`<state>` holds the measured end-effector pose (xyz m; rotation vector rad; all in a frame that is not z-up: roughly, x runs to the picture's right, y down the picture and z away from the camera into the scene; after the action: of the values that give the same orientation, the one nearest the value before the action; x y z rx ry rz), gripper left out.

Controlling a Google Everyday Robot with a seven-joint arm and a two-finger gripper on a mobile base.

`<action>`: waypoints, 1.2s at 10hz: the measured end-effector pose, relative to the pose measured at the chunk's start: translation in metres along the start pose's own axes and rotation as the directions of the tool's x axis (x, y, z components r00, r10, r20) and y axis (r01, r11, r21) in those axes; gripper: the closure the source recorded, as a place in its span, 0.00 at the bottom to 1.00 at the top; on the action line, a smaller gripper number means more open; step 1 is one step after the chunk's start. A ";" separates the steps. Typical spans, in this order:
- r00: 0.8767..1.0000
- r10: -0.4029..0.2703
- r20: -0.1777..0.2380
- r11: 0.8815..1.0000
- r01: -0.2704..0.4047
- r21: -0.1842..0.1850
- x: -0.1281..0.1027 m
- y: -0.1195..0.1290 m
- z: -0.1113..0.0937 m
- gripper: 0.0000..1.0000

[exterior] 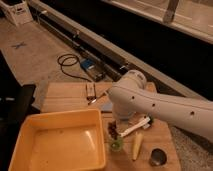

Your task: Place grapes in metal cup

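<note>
Dark grapes [113, 130] beneath pincer [119, 122]

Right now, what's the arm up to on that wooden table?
The robot arm reaches down over the wooden table, its gripper high beside the yellow tray and right at the grapes. The dark bunch sits just above the small green cup. The metal cup stands apart near the table's right front corner, with a pale yellow piece between it and the green cup. The grapes are not yet in the metal cup.
</note>
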<state>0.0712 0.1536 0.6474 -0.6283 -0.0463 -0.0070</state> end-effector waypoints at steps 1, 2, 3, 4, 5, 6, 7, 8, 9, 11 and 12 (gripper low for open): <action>1.000 0.031 0.002 0.999 -0.031 -0.011 0.008 -0.002 0.004 1.00; 0.997 0.081 -0.001 0.996 -0.081 -0.026 0.027 -0.002 0.010 1.00; 0.993 0.117 -0.003 0.993 -0.117 -0.034 0.043 -0.001 0.013 1.00; 0.985 0.173 -0.009 0.984 -0.174 -0.044 0.073 0.001 0.016 1.00; 0.975 0.221 -0.014 0.974 -0.222 -0.049 0.098 0.005 0.017 1.00; 0.964 0.265 -0.013 0.963 -0.265 -0.057 0.123 0.011 0.019 1.00; 0.954 0.298 -0.009 0.952 -0.298 -0.064 0.142 0.017 0.021 1.00; 0.939 0.343 -0.004 0.937 -0.343 -0.075 0.165 0.030 0.023 1.00; 0.932 0.361 0.003 0.930 -0.360 -0.076 0.176 0.037 0.023 1.00; 0.932 0.362 0.006 0.930 -0.360 -0.075 0.176 0.037 0.023 1.00; 0.932 0.362 0.008 0.930 -0.360 -0.074 0.176 0.037 0.023 1.00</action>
<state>0.2468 0.1983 0.6528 -0.7011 0.0501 0.3565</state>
